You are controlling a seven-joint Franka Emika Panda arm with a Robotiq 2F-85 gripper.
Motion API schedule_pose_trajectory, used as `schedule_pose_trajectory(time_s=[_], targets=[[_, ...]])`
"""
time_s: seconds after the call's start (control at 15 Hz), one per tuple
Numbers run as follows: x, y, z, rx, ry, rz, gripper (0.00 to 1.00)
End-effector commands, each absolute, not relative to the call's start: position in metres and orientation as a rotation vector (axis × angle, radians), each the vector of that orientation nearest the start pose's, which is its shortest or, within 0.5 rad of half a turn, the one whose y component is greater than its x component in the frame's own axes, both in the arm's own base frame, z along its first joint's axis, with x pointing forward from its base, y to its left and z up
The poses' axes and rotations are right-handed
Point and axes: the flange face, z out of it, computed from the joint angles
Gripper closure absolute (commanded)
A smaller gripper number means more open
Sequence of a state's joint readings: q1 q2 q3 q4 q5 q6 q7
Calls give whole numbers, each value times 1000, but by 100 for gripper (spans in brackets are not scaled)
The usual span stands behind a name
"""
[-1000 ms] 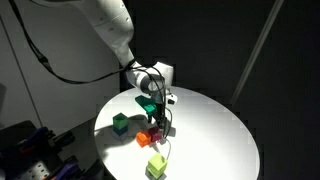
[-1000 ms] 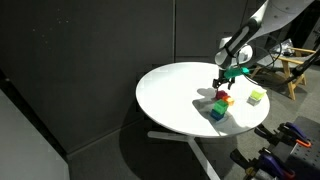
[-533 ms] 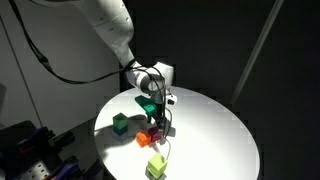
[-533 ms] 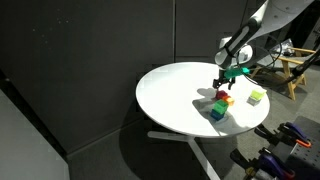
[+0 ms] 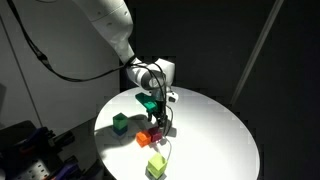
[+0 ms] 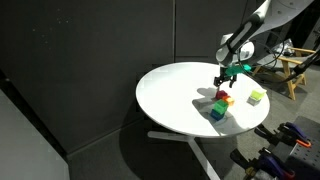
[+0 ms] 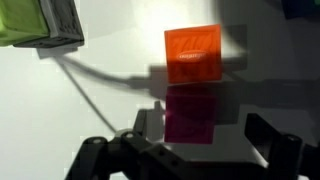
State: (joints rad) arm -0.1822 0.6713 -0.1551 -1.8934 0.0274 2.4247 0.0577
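Finds gripper (image 5: 160,122) empty, fingers spread wide, hanging low over magenta cube (image 7: 190,113) on table (image 5: 220,130), just beside orange cube (image 7: 192,55), yellow cube (image 5: 156,166) apart; judges gripper rising away, nothing held, magenta cube unlifted.

White table (image 5: 215,130), green cube (image 5: 120,123), orange cube (image 5: 145,138), lime cube (image 5: 156,166)
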Motion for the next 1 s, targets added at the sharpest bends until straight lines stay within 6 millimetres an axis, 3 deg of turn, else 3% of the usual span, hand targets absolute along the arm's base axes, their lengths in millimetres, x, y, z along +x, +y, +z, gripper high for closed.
schedule_pose_trajectory(time_s=[0.0,0.93], targets=[[567,-205,161,-3119,636,217,0],[517,-231,224,-3096,623,114,0]])
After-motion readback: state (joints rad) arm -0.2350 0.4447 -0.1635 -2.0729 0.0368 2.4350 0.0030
